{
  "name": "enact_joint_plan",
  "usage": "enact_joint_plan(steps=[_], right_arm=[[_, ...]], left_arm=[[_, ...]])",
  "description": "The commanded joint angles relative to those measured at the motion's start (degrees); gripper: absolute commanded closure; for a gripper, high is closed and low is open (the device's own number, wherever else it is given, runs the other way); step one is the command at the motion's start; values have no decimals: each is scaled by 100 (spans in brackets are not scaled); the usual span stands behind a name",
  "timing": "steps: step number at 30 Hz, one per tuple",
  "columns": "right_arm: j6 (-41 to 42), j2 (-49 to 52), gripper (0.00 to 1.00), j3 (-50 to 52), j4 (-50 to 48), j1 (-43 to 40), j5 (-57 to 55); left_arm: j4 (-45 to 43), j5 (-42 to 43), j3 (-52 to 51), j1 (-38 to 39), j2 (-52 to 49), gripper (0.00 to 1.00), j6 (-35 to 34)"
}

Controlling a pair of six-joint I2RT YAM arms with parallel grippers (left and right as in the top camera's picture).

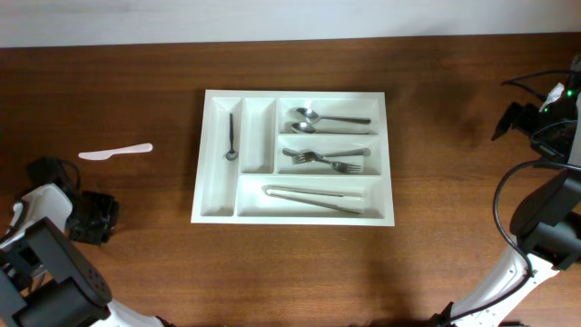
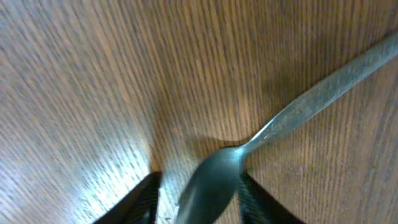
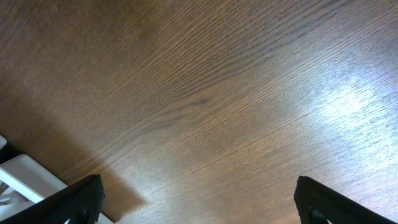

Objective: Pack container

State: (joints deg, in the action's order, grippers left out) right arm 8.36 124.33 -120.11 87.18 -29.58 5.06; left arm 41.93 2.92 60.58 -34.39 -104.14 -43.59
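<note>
Five-compartment tray [image 1: 259,136] — spoons [image 1: 329,119], forks [image 1: 325,160], tongs [image 1: 313,197], sm. utensil [image 1: 231,136] inside.

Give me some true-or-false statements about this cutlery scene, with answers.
The large white plastic cutlery tray holds metal tongs in its bottom wide compartment. True.
The white plastic knife lies inside the tray. False: it lies on the wooden table, left of the tray.
The right gripper holds a fork. False: its fingers are spread, nothing between them.
The bowl of a metal spoon sits between the fingers of the left gripper. True.
Both narrow compartments hold utensils. False: only the leftmost does.
</note>
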Motion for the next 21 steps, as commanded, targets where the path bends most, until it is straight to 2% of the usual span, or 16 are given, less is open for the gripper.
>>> enact_joint_plan(steps=[1,7,11,16,21], right_arm=[[-46,-144,1,-81,2,26,33],[-46,-144,1,-81,2,26,33],[-46,-144,1,-81,2,26,33],[-46,-144,1,-81,2,26,33],[-46,-144,1,-81,2,26,33]], left_arm=[[-11,-79,-55,-57,24,64,85],[-15,-79,-55,-57,24,75,85],[-57,-79,-55,-57,24,86,85],[-70,-76,-55,-55,24,87,184],[-79,-7,-52,-55,140,94,518]])
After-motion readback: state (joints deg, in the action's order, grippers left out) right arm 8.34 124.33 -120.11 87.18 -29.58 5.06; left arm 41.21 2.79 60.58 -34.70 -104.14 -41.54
